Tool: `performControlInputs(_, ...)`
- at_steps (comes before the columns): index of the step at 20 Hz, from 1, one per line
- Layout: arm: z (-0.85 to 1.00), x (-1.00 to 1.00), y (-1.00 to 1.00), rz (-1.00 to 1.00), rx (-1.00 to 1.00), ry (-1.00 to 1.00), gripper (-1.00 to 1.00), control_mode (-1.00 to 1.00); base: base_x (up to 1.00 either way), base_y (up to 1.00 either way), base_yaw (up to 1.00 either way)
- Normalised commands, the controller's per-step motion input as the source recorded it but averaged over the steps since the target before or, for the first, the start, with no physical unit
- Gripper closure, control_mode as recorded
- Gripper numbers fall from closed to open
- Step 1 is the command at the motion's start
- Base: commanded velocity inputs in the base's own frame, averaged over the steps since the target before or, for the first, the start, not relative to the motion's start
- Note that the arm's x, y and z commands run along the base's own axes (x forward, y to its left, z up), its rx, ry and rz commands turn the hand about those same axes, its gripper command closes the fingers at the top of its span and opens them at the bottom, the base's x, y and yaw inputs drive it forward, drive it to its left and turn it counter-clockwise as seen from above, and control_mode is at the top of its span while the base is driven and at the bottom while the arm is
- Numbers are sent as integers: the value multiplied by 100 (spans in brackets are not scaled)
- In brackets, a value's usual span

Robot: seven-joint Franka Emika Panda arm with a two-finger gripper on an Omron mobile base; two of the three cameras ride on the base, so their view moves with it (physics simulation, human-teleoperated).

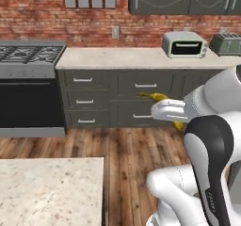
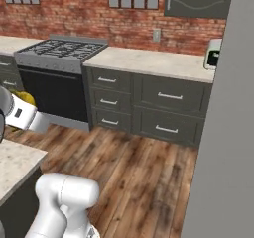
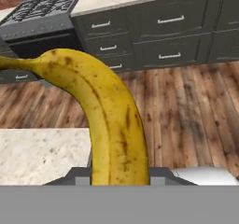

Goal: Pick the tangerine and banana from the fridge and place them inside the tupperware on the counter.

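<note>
Room: wide wooden floor (image 1: 127,149) lies open between the far cabinet run (image 1: 136,98) and the near counter (image 1: 47,192); nothing stands on it, so the arm has free air to swing through.
Counter: its beige speckled top shows at lower left in the left base view, with a square corner and a straight edge toward the floor; that corner is what the arm must clear, I'd say.
Fridge: the tall grey slab (image 2: 223,133) at the right of the right base view looks like its side or door, close beside the robot.
Step in hand: carrying the banana (image 3: 112,120) over to the counter, by my reckoning; it's off the shelves and up in mid-air above the floor.
Banana: long, yellow, brown-flecked, stem end pointing away; in the left base view it pokes out either side of the hand.
Gripper (image 1: 165,110): clenched on the banana around its lower half.
Next move: swing over the counter edge, find the tupperware, lower and let go; its length needs lining up with the tray.
Tangerine: can't say where it is.
</note>
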Motion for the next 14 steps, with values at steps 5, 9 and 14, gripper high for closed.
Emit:
performControlInputs(5,0,0,0,0,0,0,100,100,80,-34,8)
performControlInputs(9,0,0,0,0,0,0,100,100,87,-19,10)
performControlInputs(14,0,0,0,0,0,0,100,100,96,-27,32)
